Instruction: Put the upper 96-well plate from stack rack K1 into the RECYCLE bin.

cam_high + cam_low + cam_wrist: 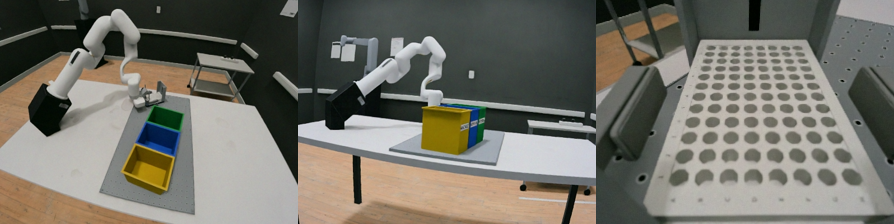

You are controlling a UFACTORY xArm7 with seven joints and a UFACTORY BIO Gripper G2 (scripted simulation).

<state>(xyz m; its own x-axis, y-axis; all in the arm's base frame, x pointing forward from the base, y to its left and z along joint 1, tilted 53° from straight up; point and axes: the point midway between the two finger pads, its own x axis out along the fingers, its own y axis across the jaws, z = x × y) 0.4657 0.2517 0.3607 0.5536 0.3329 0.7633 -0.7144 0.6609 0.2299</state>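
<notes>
The upper 96-well plate (155, 97) (760, 129), white with round wells, lies flat in the grey stack rack K1 (161, 88) (725, 21) at the mat's far end. My gripper (758, 112) is partly open, with a finger on each side of the plate and a visible gap at both sides. It holds nothing. The lower plate cannot be made out under the upper one. The yellow bin (143, 181) (445, 131), labelled RECYCLE, stands upright and empty at the mat's near end. The bins hide the gripper and rack in the exterior view.
The blue bin (161, 135) (474, 134) and the green bin (168, 117) (481, 130) stand upright in a row between the yellow bin and the rack. All stand on the grey perforated mat (185, 196) (491, 148). The rack's tall back wall rises beyond the plate.
</notes>
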